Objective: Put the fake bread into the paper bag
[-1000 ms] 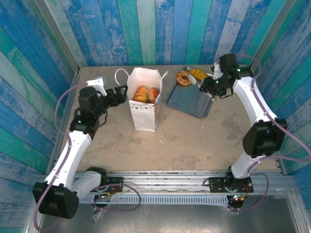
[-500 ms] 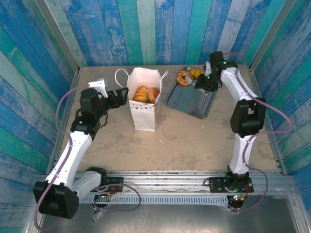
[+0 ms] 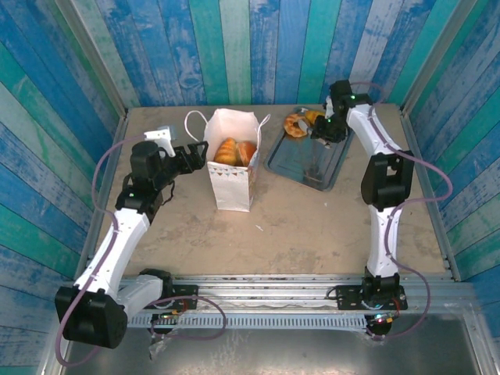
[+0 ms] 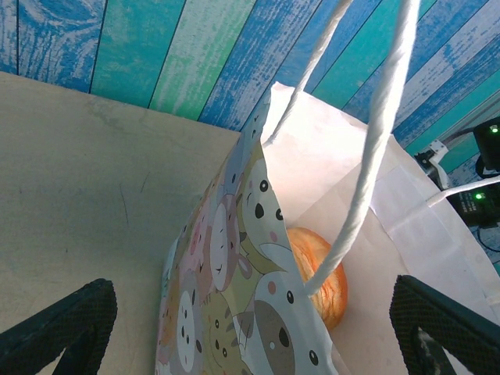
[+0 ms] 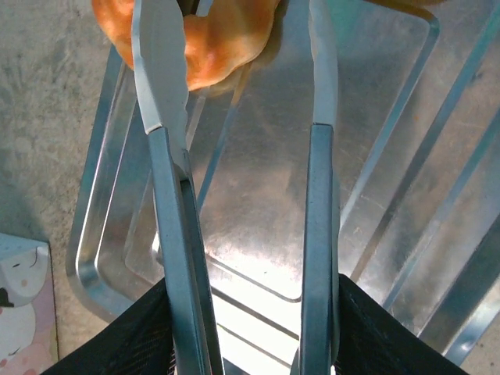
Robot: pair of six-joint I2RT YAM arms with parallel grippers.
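1. The fingers of the left gripper stood spread wide and gripped nothing. The patterned wall of the paper bag and one cord handle lay between them. Whether either finger touched the paper could not be told.
2. The fingers of the right gripper were clamped on the two arms of the metal tongs. The tong blades stood apart.
3. Over the last second the right arm had swung from a wide bend out to the right into a straighter reach. This carried its gripper leftward to the far corner of the tray, where two pieces of fake bread lay.
4. In the right wrist view an orange-brown piece sat between the tong tips, against the left blade. Contact with the other blade could not be told.
5. Both pieces on the tray lay where they had been a second earlier.
6. The left arm had barely shifted.
7. The bag stood upright on the table, between the left gripper and the tray, in the same spot as before.
8. Two golden pieces showed inside the bag, unmoved.
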